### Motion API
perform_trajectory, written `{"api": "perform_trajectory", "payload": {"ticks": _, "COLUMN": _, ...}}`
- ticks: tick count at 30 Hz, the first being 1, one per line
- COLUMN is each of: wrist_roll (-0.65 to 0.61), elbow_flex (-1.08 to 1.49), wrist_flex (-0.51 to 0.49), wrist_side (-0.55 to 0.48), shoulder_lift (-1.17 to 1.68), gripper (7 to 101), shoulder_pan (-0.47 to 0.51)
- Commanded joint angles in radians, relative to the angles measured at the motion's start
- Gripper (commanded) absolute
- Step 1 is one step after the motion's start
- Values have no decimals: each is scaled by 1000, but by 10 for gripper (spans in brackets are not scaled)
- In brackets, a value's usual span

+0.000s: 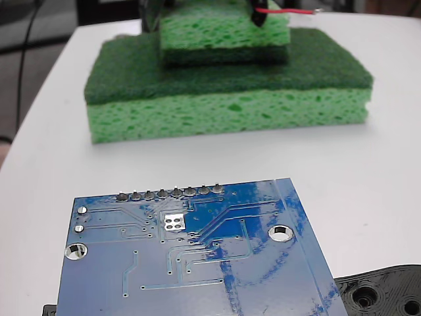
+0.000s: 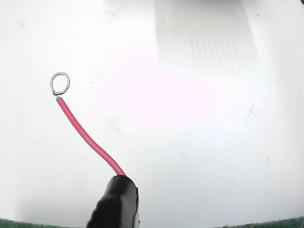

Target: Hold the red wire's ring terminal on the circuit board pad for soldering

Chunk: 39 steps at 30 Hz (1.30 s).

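One black gripper tip point(image 2: 116, 202) clamped thin red wire point(image 2: 88, 138) w/ tiny silver ring terminal point(image 2: 60, 83), well apart from glossy blue circuit board point(image 1: 197, 263).

Low board-side view (wrist overhead)

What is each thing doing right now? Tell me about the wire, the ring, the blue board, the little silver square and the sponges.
red wire: held at one end by the black gripper tip, slightly curved, in the air.
ring terminal: on the wire's free end, touching nothing.
circuit board: resting on a black holder, untouched.
pad: bare, nothing on it.
sponges: stacked, small on large.
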Motion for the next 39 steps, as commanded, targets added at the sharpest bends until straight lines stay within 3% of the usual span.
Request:
{"api": "perform_trajectory", "payload": {"ticks": 1, "wrist_roll": -9, "elbow_flex": -5, "wrist_flex": 0, "wrist_side": -18, "shoulder_lift": 3, "gripper": 1003, "shoulder_pan": 8}}
{"api": "perform_trajectory", "payload": {"ticks": 39, "wrist_roll": 15, "elbow_flex": -43, "wrist_flex": 5, "wrist_side": 6, "shoulder_lift": 3, "gripper": 1003, "shoulder_pan": 12}}
